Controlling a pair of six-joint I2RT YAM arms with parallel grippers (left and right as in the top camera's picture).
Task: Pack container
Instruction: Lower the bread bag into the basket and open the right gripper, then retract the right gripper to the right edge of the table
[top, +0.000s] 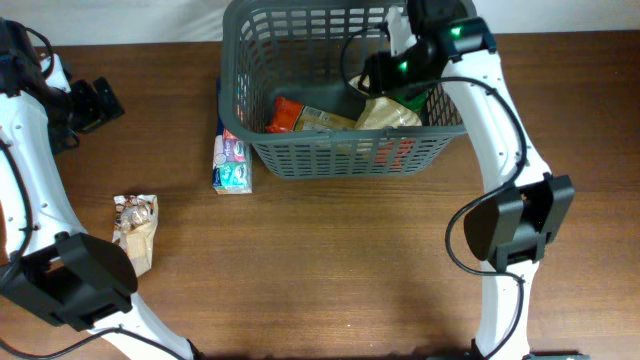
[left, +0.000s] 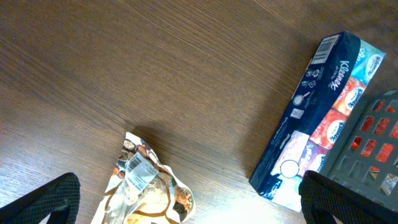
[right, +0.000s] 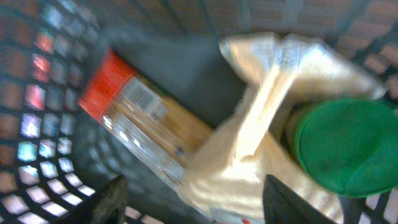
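Nearest the arms' bases, a crinkled snack packet (top: 137, 228) lies on the table. The left gripper (left: 193, 200) hangs beyond it, jaws wide and empty. A tissue pack (top: 232, 163) lies just beside the container (top: 340, 157), which stands far back, right of centre. The right gripper (right: 202, 199) is inside it over a cream bag (top: 388, 113), jaws apart and gripping nothing. The container looks stiff, light and bulky, so its rim or handles seem the best hold.

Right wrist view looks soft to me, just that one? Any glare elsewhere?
Right wrist: blurred throughout, with the cream bag, green round object and red-ended box all smeared. Left wrist: sharp wood grain on the table, but a bright glare patch at the bottom beside the tissue pack. Overhead: crisp, evenly lit, the container lattice clear.
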